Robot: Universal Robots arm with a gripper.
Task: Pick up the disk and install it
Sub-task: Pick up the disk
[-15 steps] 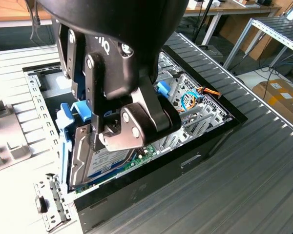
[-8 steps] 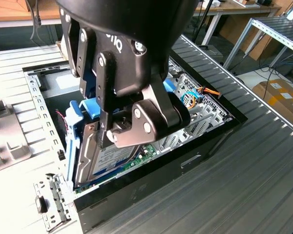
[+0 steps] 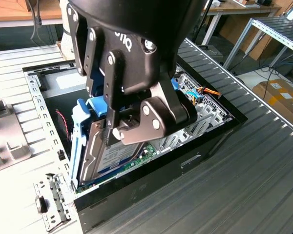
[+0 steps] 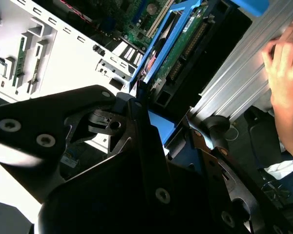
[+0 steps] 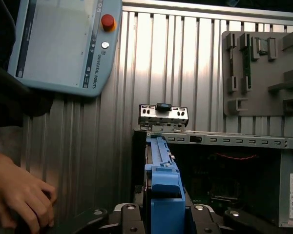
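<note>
One disk point(image 3: 118, 155) edge-on in claw point(image 3: 118, 127)

1. The disk point(image 3: 115, 153) is a flat grey metal box with a white and blue label on its face.
2. It has bright blue plastic rails along its sides point(image 5: 163, 195) and a blue tab at one end.
3. It is tilted, with one end higher than the other.
4. Its low end sits down inside an open black computer case point(image 3: 151, 183).
</note>
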